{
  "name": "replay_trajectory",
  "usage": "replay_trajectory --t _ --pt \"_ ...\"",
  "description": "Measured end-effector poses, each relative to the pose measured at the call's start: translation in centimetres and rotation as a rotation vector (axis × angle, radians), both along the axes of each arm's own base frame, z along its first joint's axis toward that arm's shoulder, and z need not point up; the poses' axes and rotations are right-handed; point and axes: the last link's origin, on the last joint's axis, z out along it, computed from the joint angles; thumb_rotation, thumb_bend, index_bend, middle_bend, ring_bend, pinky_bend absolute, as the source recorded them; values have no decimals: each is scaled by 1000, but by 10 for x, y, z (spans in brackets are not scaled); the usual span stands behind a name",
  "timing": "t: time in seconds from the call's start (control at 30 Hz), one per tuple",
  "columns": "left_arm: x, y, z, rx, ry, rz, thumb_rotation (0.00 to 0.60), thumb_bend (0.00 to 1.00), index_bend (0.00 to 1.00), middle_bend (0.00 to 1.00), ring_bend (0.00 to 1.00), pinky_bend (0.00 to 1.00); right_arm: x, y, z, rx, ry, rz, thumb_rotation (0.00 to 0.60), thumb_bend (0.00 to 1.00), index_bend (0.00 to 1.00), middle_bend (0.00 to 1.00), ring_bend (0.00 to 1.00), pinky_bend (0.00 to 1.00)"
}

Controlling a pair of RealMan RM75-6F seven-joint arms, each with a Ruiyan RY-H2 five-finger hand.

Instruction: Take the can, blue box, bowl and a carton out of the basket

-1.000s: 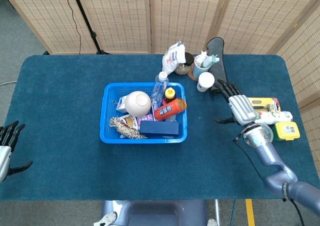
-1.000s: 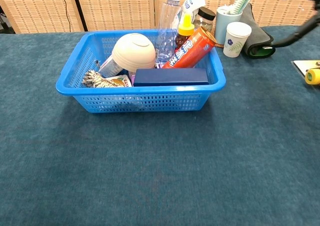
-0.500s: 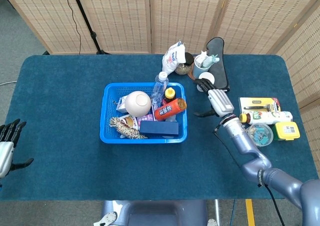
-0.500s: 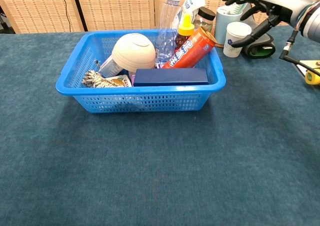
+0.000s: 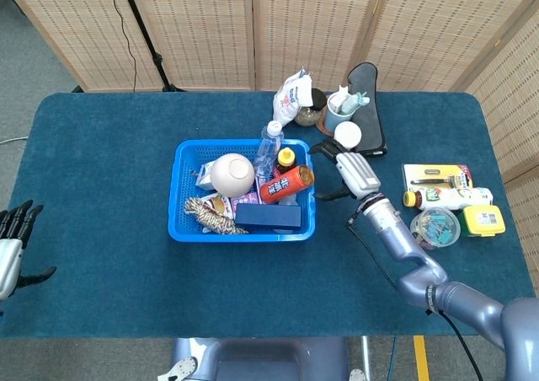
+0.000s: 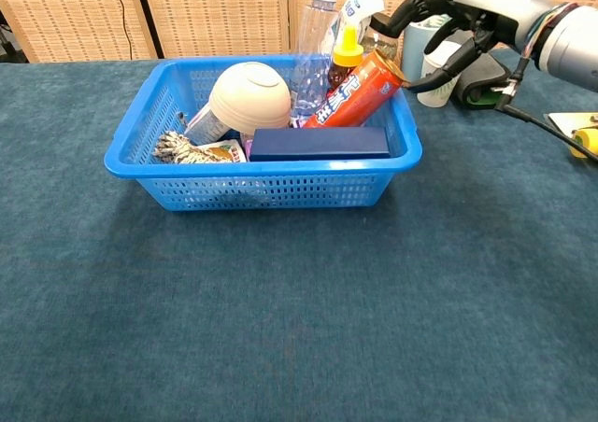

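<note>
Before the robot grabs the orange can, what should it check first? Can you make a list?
1. Right hand holds nothing and its fingers are apart: ok.
2. Right hand is near the can: ok, it hovers just beyond the basket's right end, not touching the can.
3. Can is reachable: ok, it leans tilted on the basket's right rim with nothing on top of it.
4. Nearby things could get bumped: not ok, the yellow-capped bottle stands right behind the can and a paper cup sits beside the hand.
5. Blue box and bowl are out of the way: ok.
6. Left hand is out of the way: ok, it is at the table's far left edge.
</note>
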Motion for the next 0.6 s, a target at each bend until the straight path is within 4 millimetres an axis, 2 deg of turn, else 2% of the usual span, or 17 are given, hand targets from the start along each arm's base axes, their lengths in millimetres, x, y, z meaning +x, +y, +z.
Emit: replay_trajectory --t 0.3,0.5,0.6 --pt "-1 0 3 7 -9 1 600 105 0 0 0 0 9 -1 -10 -1 2 4 600 21 335 332 223 354" --pt "-1 -1 5 11 -13 1 600 105 0 0 0 0 13 -2 -16 4 1 -5 600 165 352 391 280 391" --pt "-2 -1 5 12 -15 1 600 104 0 0 0 0 14 -2 -18 4 5 -6 600 265 403 431 324 438"
